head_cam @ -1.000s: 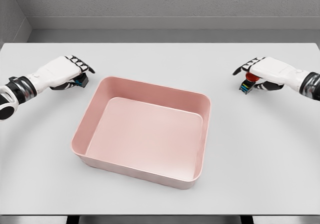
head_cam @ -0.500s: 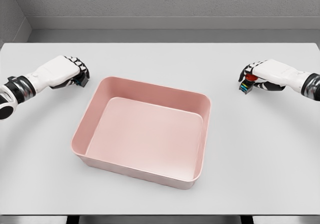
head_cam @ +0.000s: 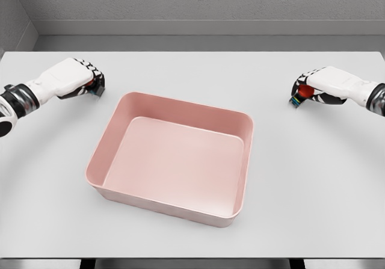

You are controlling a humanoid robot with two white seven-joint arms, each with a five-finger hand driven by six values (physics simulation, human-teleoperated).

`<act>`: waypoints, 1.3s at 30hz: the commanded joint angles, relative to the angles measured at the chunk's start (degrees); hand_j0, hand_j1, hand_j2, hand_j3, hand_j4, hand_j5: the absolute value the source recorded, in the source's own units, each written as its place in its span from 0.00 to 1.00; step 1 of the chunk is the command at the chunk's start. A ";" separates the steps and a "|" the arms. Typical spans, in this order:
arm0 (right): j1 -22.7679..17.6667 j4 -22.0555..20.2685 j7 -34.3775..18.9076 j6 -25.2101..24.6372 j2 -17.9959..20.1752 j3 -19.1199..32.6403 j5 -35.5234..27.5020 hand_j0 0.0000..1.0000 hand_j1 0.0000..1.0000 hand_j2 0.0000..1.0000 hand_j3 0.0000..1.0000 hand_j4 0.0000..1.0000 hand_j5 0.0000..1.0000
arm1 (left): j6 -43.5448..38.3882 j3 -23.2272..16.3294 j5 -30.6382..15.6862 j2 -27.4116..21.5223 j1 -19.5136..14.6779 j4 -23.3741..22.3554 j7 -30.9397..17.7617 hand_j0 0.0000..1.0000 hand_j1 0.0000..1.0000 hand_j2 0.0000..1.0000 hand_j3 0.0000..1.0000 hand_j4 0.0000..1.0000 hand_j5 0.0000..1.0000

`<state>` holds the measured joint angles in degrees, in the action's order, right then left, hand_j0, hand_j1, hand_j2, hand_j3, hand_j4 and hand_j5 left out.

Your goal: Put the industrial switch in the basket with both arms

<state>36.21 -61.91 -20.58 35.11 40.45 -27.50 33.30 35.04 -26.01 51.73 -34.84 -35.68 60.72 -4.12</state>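
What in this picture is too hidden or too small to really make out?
- Left switch, head view: the left hand covers nearly all of it.
- Right switch: the right hand hides most of it; details too small.
- Both forearms: cut off by the picture's side edges.
- Basket: near wall's inner face hidden.

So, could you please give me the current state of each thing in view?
Pink basket: upright on the table, empty.
Left robot hand: curled around a small dark switch.
Right robot hand: curled around a red-buttoned switch.
Table: carries the basket.
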 commanded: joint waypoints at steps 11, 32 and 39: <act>0.79 -0.23 -0.77 -0.11 0.25 0.87 -1.05 0.53 0.53 0.53 0.53 0.53 0.53 | -0.04 0.25 -1.55 -1.46 -0.09 1.95 0.16 0.44 0.44 0.44 0.44 0.44 0.44; 1.85 -8.32 -1.13 -0.11 4.99 0.87 -6.41 0.53 0.53 0.53 0.53 0.53 0.53 | -0.04 0.25 -6.73 -5.33 0.62 7.75 0.34 0.44 0.44 0.44 0.44 0.44 0.44; 1.93 -12.36 -1.13 -0.11 5.08 0.79 -8.16 0.53 0.53 0.53 0.53 0.53 0.53 | -0.04 0.08 -10.25 -8.75 0.88 10.65 0.34 0.44 0.44 0.44 0.44 0.44 0.44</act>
<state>38.06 -72.82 -21.77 35.13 45.42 -26.73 26.08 35.03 -25.92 42.89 -42.29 -34.80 70.23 -3.83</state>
